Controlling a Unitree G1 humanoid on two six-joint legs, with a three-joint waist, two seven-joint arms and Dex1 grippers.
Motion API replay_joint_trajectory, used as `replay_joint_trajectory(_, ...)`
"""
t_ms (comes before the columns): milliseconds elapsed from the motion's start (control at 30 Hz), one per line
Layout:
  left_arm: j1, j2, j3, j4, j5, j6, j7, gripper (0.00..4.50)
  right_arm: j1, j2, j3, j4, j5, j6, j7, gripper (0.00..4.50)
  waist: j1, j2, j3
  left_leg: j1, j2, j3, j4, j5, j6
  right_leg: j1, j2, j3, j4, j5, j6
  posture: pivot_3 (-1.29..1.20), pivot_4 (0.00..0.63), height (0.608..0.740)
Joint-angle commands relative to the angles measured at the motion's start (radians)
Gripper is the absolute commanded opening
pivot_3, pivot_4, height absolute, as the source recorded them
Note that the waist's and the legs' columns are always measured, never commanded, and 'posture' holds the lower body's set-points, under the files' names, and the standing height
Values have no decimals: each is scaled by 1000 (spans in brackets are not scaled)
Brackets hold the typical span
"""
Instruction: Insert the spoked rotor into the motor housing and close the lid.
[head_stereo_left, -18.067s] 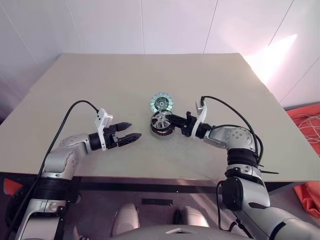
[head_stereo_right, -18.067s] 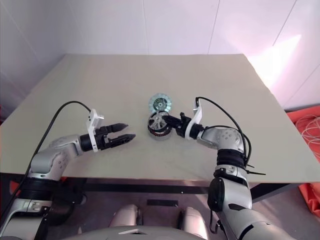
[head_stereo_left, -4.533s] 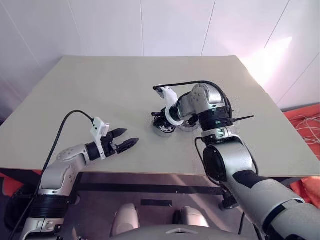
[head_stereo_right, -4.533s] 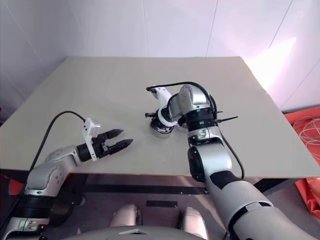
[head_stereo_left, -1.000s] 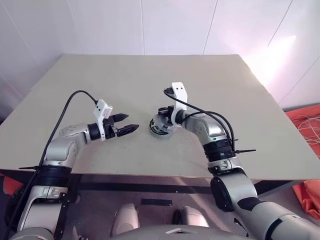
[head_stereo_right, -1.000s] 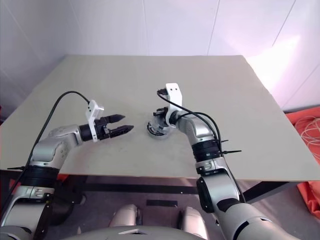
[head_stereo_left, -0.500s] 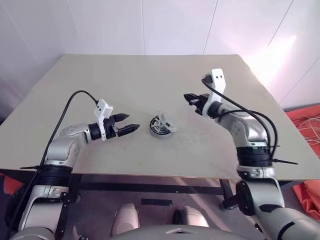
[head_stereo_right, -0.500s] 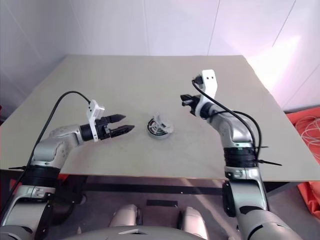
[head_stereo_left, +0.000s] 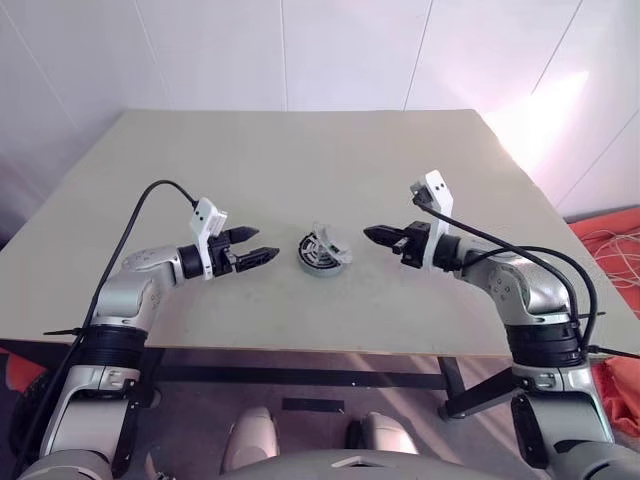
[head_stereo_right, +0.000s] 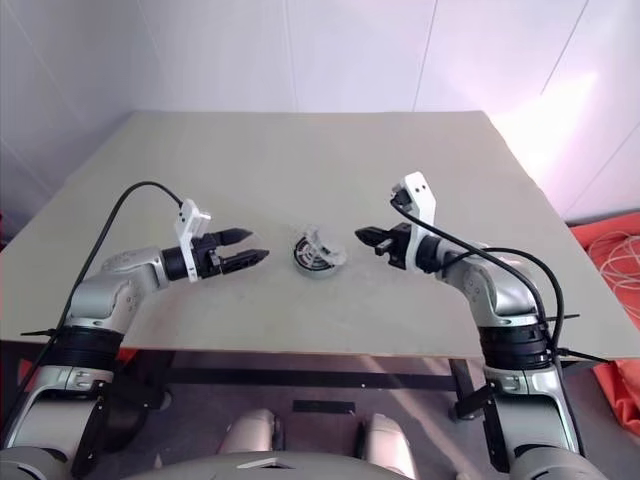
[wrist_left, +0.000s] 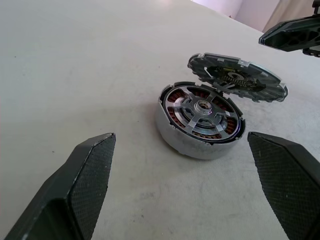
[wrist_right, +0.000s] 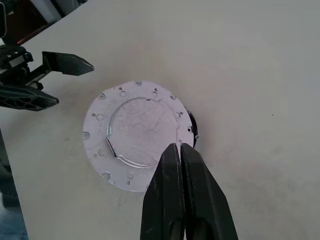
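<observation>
Rotor (wrist_left: 204, 111) seated in housing (wrist_left: 186, 142); lid (wrist_left: 235, 76) propped tilted on rim. Left gripper (head_stereo_left: 262, 256) spread, empty; right gripper (head_stereo_left: 378, 236) pinched shut, empty. I judge next: press lid flat.

table (head_stereo_left: 250, 160): beige | wall (head_stereo_left: 340, 50): white panels | sunlight patch (head_stereo_left: 545, 110): right

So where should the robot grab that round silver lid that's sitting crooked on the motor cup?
Best by its raised edge. The round silver-grey lid leans tilted on the far rim of the shallow grey motor housing, overhanging toward the shut right gripper. That lifted rim leaves room for a finger above and below, so I'd come in from the right gripper's side, roughly level, and pinch the thin edge.
</observation>
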Motion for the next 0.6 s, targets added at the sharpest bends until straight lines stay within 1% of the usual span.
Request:
replay_joint_trajectory(33, -9, 12, 17, -22, -3, -17, 1, 4500, -48, 45, 44, 40, -6, -43, 1, 44, 0, 0, 0, 0, 0, 0, 0, 0, 0, 0, 0, 0, 0, 0, 0, 0, 0, 740)
replay_joint_trajectory(200, 11, 24, 34, -42, -8, -9, 8, 4500, -62, 96, 86, 83, -18, -58, 1, 44, 2, 0, 0, 0, 0, 0, 0, 0, 1, 0, 0, 0, -1, 3, -6, 0, 0, 740)
replay_joint_trajectory(333, 34, 38, 49, -65, -15, -1, 18, 4500, -62, 126, 99, 85, -15, -46, -6, 44, 2, 0, 0, -1, 0, 0, 0, -1, 1, 0, 0, 0, -1, 3, -6, 0, 0, 740)
replay_joint_trajectory(500, 44, 51, 65, -78, -19, 5, 27, 4500, -77, 164, 127, 147, -51, -76, -26, 44, 1, 0, 0, 0, 0, 0, 1, -1, 1, 0, 0, 0, -1, 3, -6, 0, 0, 740)
replay_joint_trajectory(600, 43, 63, 77, -80, -20, 8, 31, 4500, -89, 191, 139, 184, -65, -87, -37, 44, 0, 0, 0, 0, 0, 0, 1, -1, 1, 0, 0, 0, -1, 0, -1, 0, 0, 740)
